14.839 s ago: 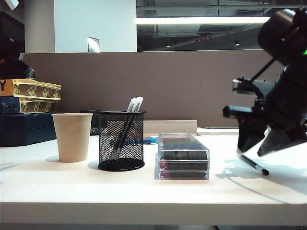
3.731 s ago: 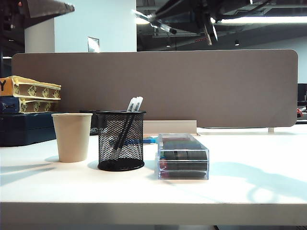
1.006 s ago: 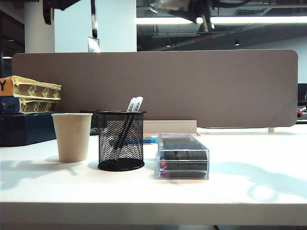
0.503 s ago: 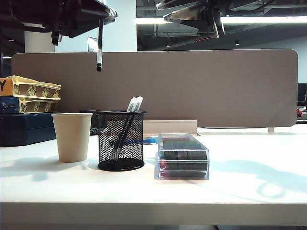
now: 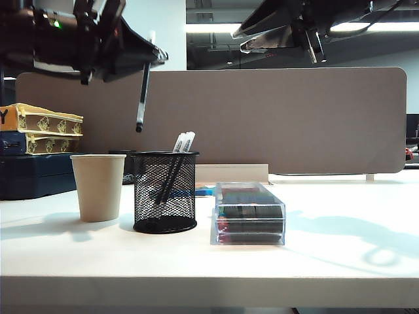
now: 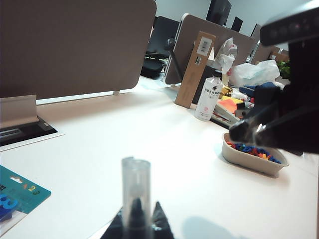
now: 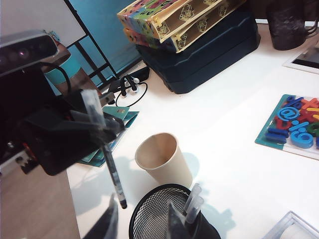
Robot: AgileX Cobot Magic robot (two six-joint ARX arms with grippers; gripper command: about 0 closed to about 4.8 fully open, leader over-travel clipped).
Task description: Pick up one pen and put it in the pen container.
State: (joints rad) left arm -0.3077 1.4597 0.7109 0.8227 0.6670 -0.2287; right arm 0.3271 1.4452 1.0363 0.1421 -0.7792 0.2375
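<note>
Lowered since a moment ago: left gripper [image 5: 152,60], jaws clamped on the pen [image 5: 142,98], above the pen container [image 5: 165,191]. Right gripper [image 5: 313,47] high, jaws apart, empty.

pen [image 5: 142,98] above pen container [image 5: 165,193]

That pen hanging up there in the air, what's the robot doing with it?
The left gripper has its jaws shut on the pen, which hangs tip down above the table, over the gap between the beige paper cup and the black mesh pen container. The container already has two pens leaning inside. The held pen is not in yet. The right gripper is high on the other side, jaws open and holding nothing.
</note>
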